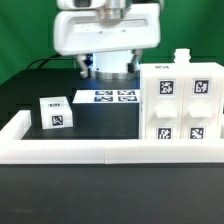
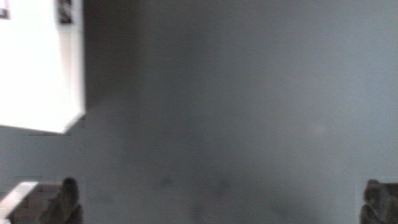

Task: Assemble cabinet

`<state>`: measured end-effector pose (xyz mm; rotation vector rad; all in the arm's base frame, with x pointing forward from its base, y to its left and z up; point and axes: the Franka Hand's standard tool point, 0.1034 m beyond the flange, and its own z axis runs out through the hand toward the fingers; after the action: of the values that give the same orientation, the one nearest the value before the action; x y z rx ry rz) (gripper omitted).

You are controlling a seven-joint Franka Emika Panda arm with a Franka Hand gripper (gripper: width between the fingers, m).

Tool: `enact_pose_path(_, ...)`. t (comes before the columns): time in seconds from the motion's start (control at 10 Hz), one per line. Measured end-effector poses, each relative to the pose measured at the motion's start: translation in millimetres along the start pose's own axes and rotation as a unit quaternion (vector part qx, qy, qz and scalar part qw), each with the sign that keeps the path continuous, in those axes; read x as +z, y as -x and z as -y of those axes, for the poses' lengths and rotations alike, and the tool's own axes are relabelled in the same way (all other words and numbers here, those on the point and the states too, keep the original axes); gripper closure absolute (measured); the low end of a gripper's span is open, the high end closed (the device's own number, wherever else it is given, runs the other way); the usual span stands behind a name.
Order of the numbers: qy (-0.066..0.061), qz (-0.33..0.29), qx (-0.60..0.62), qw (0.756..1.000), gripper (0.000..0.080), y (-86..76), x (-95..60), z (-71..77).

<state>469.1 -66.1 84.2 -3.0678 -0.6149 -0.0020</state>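
The gripper (image 1: 108, 68) hangs over the bare table in front of the marker board (image 1: 108, 97), with nothing in it. In the wrist view its fingers (image 2: 59, 205) stand at the two sides of the frame, spread wide, with only bare dark table between them. The cube (image 1: 55, 112) sits well apart from the jaws, toward the exterior view's left and nearer the front wall (image 1: 100, 152). It looks about equal-sided, so I judge no long axis matters for a pinch. The body (image 1: 180, 105) stands at the exterior view's right, just behind the wall, also clear of the jaws. A white corner (image 2: 36, 60) shows in the wrist view; I cannot tell which piece it is. Count: one arm, one gripper, one cube, one body, one marker board with four tags
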Motion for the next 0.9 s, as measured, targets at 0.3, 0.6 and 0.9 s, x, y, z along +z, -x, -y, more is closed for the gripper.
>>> enact_pose_path(0.3,-0.001,0.002,0.000,1.000,0.0002,1.2,2.5,-3.0)
enact_pose_path(0.6,-0.001,0.005,0.002,1.000,0.0002,6.1,5.2,-7.6)
enact_pose_path(0.9,0.001,0.026,0.036,0.999,0.0002,36.1,27.4,-39.6)
